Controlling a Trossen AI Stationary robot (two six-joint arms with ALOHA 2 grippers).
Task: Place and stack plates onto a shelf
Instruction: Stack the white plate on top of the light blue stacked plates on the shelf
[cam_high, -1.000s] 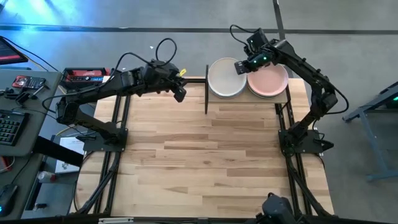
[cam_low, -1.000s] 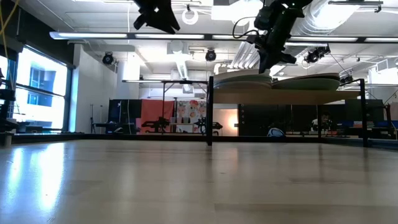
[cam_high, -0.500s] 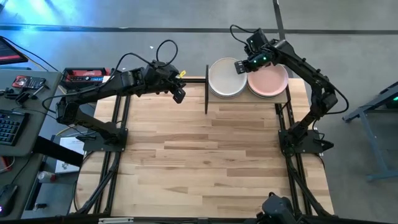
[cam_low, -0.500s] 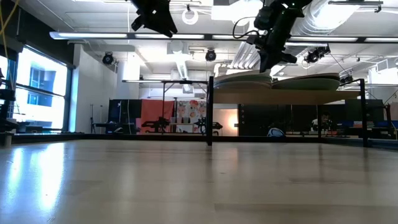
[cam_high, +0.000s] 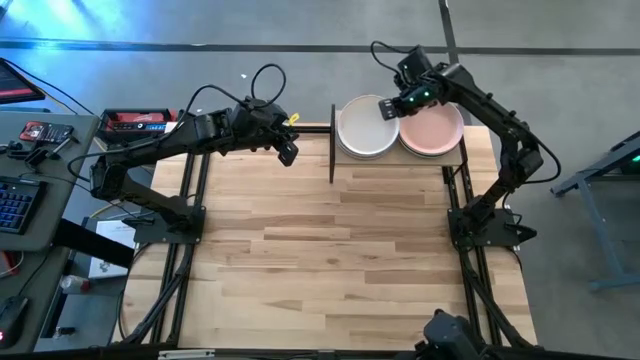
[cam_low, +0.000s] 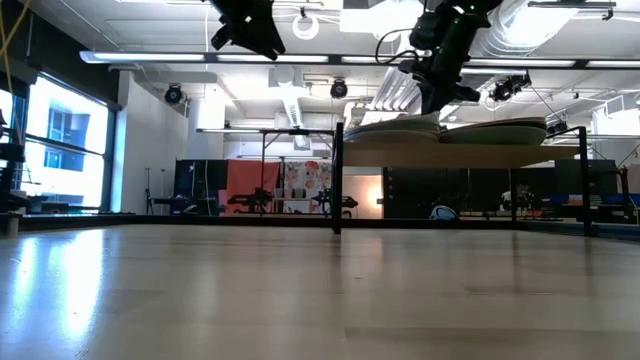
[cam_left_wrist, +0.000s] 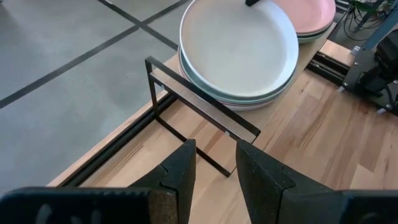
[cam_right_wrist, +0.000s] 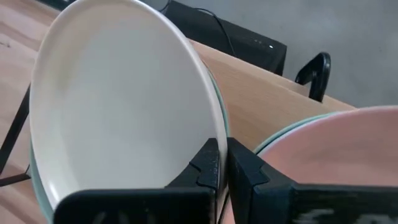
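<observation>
High view: the white plate (cam_high: 366, 124) is seen shifted slightly rightward on the shelf (cam_high: 463, 152) since the earlier frame, its edge pinched by the right gripper (cam_high: 390, 108) beside the pink plate (cam_high: 432, 126); the left gripper (cam_high: 286, 152), fingers spread, is held over the desk (cam_high: 330, 250)

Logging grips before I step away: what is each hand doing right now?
Left hand: open, empty, above the table beside the shelf.
Right hand: closed on the rim of the white plate.
</observation>
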